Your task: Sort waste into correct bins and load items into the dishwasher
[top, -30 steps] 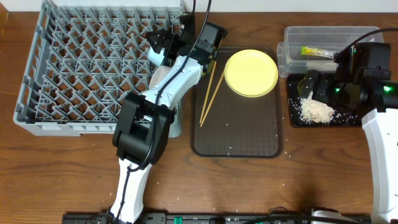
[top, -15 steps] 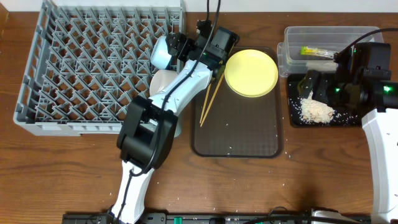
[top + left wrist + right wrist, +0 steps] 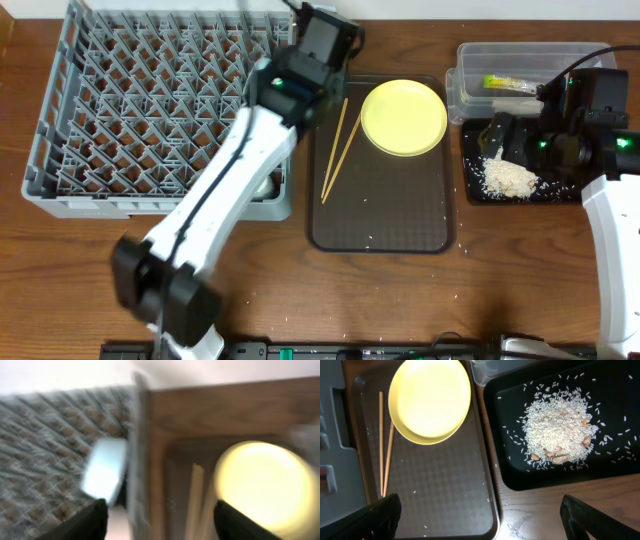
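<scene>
1. The left pincer (image 3: 160,527) stands open with nothing between its fingers, poised over the wall of the grey dish rack (image 3: 150,110) on the wooden table (image 3: 80,280); its wrist view is badly blurred.
2. Ahead and to the left of that pincer, a light-blue bowl (image 3: 105,472) sits inside the rack, close to the wall.
3. Ahead and to its right, the yellow plate (image 3: 403,117) lies on the brown tray (image 3: 400,215), with the wooden chopsticks (image 3: 337,150) lying between plate and rack.
4. The right pincer (image 3: 480,515) is spread wide and empty, hanging over the line where the brown tray and the black tray (image 3: 615,467) lie side by side.
5. Ahead and to the right of it, a heap of rice (image 3: 557,430) rests on the black tray, stray grains scattered around it.
6. Beyond the black tray, the clear tub (image 3: 470,70) holds a yellow-green packet (image 3: 510,84).
</scene>
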{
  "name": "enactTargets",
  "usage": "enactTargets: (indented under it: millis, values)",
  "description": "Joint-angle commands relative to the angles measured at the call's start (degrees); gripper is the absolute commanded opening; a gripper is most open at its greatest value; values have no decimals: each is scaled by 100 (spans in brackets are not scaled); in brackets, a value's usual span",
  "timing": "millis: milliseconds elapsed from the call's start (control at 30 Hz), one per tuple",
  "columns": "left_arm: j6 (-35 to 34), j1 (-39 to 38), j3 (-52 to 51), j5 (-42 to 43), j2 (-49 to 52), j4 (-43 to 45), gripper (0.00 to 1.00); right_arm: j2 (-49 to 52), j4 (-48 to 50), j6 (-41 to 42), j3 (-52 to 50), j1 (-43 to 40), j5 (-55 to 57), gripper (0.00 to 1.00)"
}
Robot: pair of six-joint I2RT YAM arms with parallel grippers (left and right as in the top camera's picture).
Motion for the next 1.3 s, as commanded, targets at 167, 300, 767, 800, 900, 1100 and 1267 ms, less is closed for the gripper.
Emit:
enactTargets:
  millis: [167, 300, 767, 800, 900, 1100, 1267]
  values:
    - [-2162, -175, -192, 2326, 46, -951, 67, 26, -4, 55, 59, -37, 11, 99]
    - [-2800, -304, -330, 2323, 380, -658, 64, 26, -4, 55, 59, -37, 11, 99]
    - [-4380, -428, -330, 1853, 1939, 337, 60, 26, -4, 55, 59, -37, 11, 99]
    - [-4385, -431, -330, 1858, 2046, 461, 60, 26, -4, 55, 59, -37, 11, 99]
    - [-4446, -442, -330, 1858, 2269, 684, 59, 26, -4, 55, 59, -37, 9, 99]
    - [-4446, -533, -330, 1823, 2566, 859, 56, 26, -4, 55, 59, -37, 11, 99]
    - [-4444, -667, -330, 1657, 2828, 1073, 55, 26, -4, 55, 59, -37, 11, 99]
